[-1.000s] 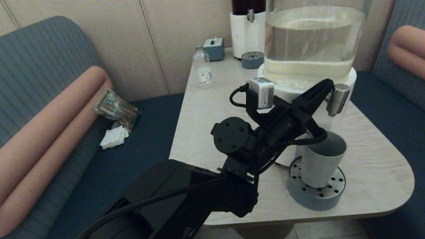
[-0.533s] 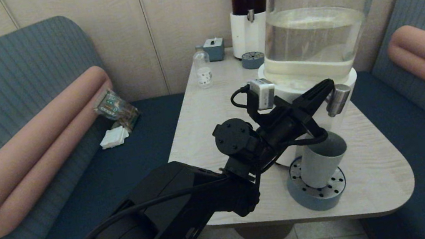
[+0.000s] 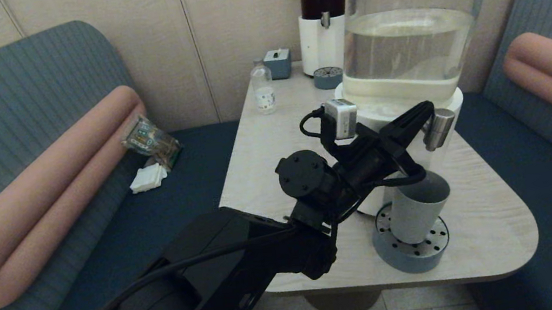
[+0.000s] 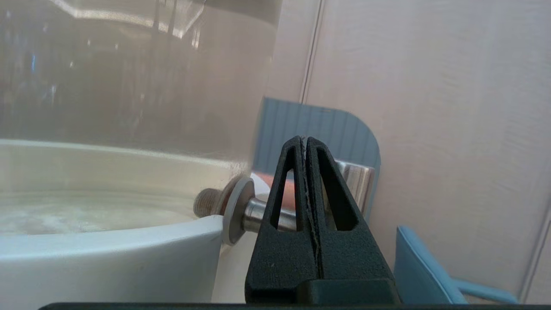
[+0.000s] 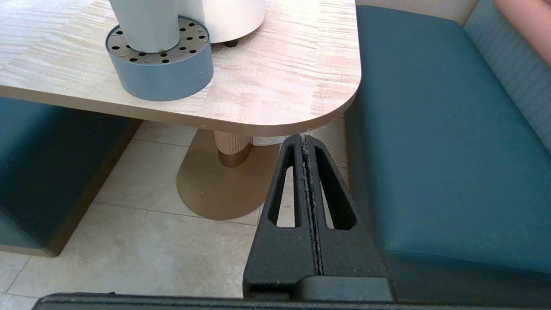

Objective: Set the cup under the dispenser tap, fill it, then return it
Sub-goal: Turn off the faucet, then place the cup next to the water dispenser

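Note:
The grey-blue cup (image 3: 418, 210) stands upright on the round perforated drip tray (image 3: 407, 261), right below the brushed-metal dispenser tap (image 3: 438, 128). My left gripper (image 3: 428, 109) is shut with nothing in it, its tip beside the top of the tap and above the cup. In the left wrist view the shut gripper (image 4: 304, 138) crosses in front of the tap (image 4: 355, 185); whether they touch I cannot tell. My right gripper (image 5: 305, 137) is shut and parked low beside the table's near corner. From there the cup (image 5: 144, 23) shows on the drip tray (image 5: 165, 79).
The big dispenser (image 3: 410, 31) with clear liquid stands on the table (image 3: 274, 144). At the back are a dark-liquid dispenser (image 3: 323, 11), a small drip tray (image 3: 328, 77), a clear bottle (image 3: 263, 91) and a blue box (image 3: 277, 63). Benches flank the table.
The left arm's wrist has shifted very slightly; its shut gripper stays beside the tap. The cup has not moved.

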You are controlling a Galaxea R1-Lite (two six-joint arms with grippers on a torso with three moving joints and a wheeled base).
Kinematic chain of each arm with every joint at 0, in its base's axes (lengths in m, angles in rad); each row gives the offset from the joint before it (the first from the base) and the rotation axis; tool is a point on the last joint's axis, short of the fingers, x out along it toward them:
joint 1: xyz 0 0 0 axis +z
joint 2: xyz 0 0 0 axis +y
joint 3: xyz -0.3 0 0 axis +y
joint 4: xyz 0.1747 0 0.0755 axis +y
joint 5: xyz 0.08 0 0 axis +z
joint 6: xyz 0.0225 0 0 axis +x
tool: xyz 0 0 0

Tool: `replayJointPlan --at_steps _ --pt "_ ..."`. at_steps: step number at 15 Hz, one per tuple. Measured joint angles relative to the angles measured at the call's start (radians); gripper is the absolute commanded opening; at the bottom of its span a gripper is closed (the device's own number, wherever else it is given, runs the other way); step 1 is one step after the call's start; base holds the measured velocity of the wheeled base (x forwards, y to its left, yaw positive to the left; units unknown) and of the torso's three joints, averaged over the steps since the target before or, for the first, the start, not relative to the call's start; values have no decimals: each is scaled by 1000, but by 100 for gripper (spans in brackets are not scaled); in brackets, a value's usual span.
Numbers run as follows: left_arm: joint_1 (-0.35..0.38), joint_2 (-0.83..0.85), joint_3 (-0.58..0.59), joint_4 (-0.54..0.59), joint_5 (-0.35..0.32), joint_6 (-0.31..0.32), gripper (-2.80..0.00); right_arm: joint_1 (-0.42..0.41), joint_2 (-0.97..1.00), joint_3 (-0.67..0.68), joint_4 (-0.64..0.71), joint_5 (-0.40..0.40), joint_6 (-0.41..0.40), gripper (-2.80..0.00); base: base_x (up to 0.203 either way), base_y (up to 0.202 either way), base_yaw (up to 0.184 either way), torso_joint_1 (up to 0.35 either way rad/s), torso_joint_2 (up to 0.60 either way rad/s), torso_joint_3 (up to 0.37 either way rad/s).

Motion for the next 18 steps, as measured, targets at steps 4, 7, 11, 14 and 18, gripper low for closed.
replayJointPlan --at_steps 4,7,11,14,18 --pt "3 -167 237 -3 3 6 -280 0 0 0 0 0 0 -280 0 0 0 0 0 0" --pt "4 -391 523 47 5 10 -280 0 0 0 0 0 0 -280 0 0 0 0 0 0" --pt "13 -762 813 144 33 -19 -280 0 0 0 0 0 0 -280 0 0 0 0 0 0" --pt "18 -1041 907 254 113 -78 -280 0 0 0 0 0 0 -280 0 0 0 0 0 0" --pt "20 -1367 1030 649 128 -7 -280 0 0 0 0 0 0 -280 0 0 0 0 0 0"
